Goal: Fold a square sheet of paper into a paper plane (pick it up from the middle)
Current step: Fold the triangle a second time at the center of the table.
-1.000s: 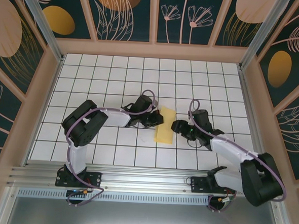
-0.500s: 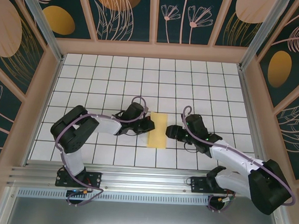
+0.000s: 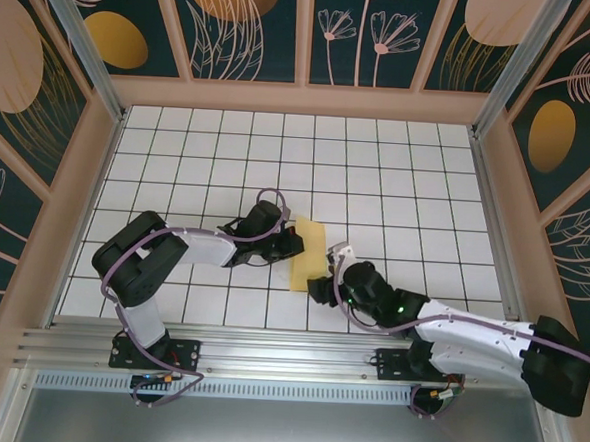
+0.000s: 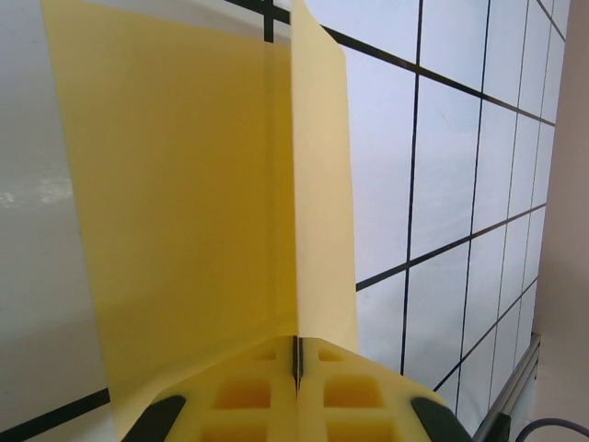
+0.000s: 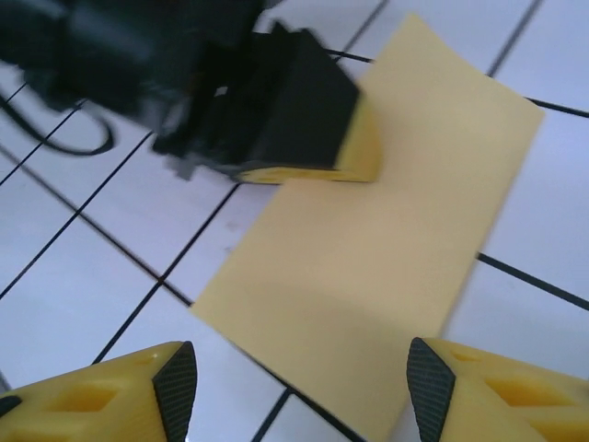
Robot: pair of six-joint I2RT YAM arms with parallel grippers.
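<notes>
Top external: paper (image 3: 309, 258) folded in half, low on the tiles (image 3: 229, 157) in the middle, long side running away from the arm bases. Left edge pinched tight by left gripper (image 3: 292, 244). Right gripper (image 3: 321, 284) wide, holding nothing, at the near short end, paper just ahead. Since a second ago: paper straighter, right gripper swung round from the right side.

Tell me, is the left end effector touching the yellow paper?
Touching. In the left wrist view the left end effector is shut on the yellow paper, whose edge runs into the closed seam.
</notes>
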